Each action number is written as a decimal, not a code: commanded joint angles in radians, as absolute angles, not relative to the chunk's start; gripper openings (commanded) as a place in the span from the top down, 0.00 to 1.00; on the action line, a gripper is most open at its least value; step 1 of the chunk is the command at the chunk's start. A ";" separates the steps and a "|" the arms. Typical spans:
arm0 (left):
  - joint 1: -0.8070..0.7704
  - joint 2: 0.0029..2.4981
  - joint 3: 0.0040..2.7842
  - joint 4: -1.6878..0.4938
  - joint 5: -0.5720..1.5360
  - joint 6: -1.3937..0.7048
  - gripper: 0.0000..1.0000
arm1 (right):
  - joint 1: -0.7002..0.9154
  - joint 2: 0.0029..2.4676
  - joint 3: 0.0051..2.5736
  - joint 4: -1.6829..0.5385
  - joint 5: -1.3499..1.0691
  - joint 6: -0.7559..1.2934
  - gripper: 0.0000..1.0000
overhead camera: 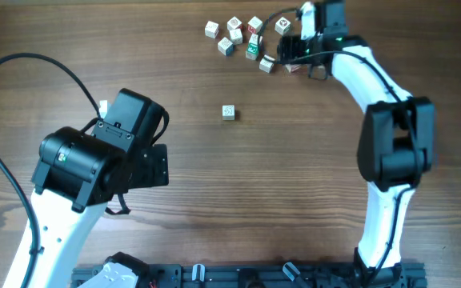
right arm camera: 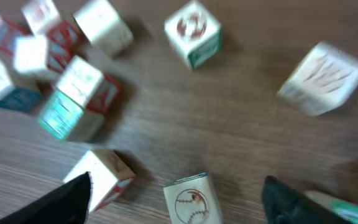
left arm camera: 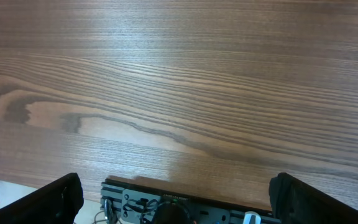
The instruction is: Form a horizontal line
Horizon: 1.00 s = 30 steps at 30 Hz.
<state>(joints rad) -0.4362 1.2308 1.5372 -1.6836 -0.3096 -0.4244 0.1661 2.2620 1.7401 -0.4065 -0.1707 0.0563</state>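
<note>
Several small letter cubes lie loosely scattered at the far side of the table, among them a green-faced cube [overhead camera: 253,50] and white-faced ones [overhead camera: 234,25]. No touching row of three shows. One white cube [overhead camera: 228,112] lies alone nearer the middle. My right gripper [overhead camera: 282,59] is open, low over the group's right end. In the right wrist view a white cube with a baseball picture [right arm camera: 191,199] lies between its fingers [right arm camera: 179,202], untouched, and a white and red cube [right arm camera: 104,177] lies by the left finger. My left gripper [left arm camera: 179,202] is open and empty.
The left arm [overhead camera: 102,156] hovers over the left half of the wooden table. A black rail [overhead camera: 238,276] runs along the near edge and also shows in the left wrist view [left arm camera: 166,199]. The right arm [overhead camera: 394,144] stretches from the near right to the cubes.
</note>
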 commanded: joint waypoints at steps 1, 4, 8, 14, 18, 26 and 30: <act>-0.434 1.224 1.537 -1.684 -0.319 -0.427 0.00 | 0.184 2.318 1.771 -0.411 -0.139 -0.002 0.22; -0.434 1.224 1.537 -1.684 -0.319 -0.427 0.00 | 0.184 2.337 1.770 -0.429 -0.083 0.000 0.37; -0.434 1.224 1.537 -1.684 -0.319 -0.427 0.00 | 0.184 2.337 1.770 -0.452 -0.041 0.011 0.56; -0.434 1.224 1.537 -1.684 -0.319 -0.427 0.00 | 0.184 2.323 1.770 -0.511 -0.041 0.062 0.70; -0.434 1.224 1.537 -1.684 -0.319 -0.427 0.00 | 0.184 2.230 1.770 -0.577 -0.041 0.086 0.76; -0.434 1.224 1.537 -1.684 -0.319 -0.427 0.00 | 0.184 1.996 1.770 -0.786 -0.046 0.138 0.81; -0.434 1.224 1.537 -1.684 -0.319 -0.427 0.00 | 0.189 1.982 1.770 -0.880 -0.051 0.142 0.81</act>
